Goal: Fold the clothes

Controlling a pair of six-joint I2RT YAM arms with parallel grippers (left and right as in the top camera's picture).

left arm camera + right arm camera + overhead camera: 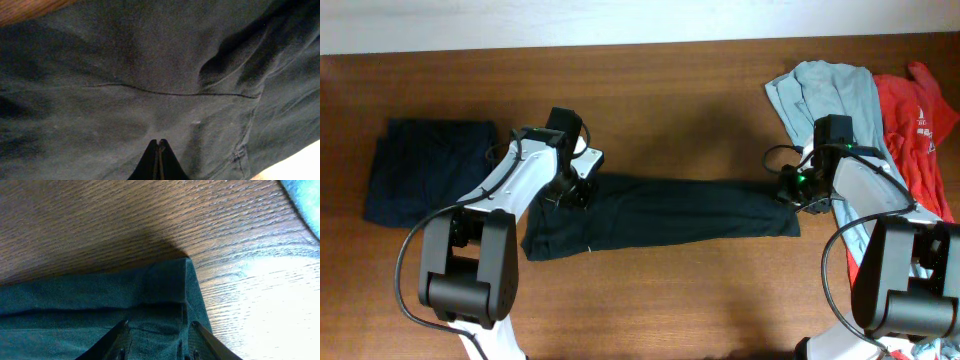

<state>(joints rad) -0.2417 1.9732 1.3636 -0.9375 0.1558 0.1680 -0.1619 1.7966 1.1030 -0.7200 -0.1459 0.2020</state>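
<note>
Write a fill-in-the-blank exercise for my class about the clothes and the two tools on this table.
1. The long garment spread between both tools is ___ in colour.
2. Seen from overhead, the folded navy garment lies at the ___ end of the table.
3. The left tool is shut, whereas the right tool is ___.
4. The red garment lies against the pale blue-grey garment at the ___ end of the table.
Missing words: black; left; open; right.
</note>
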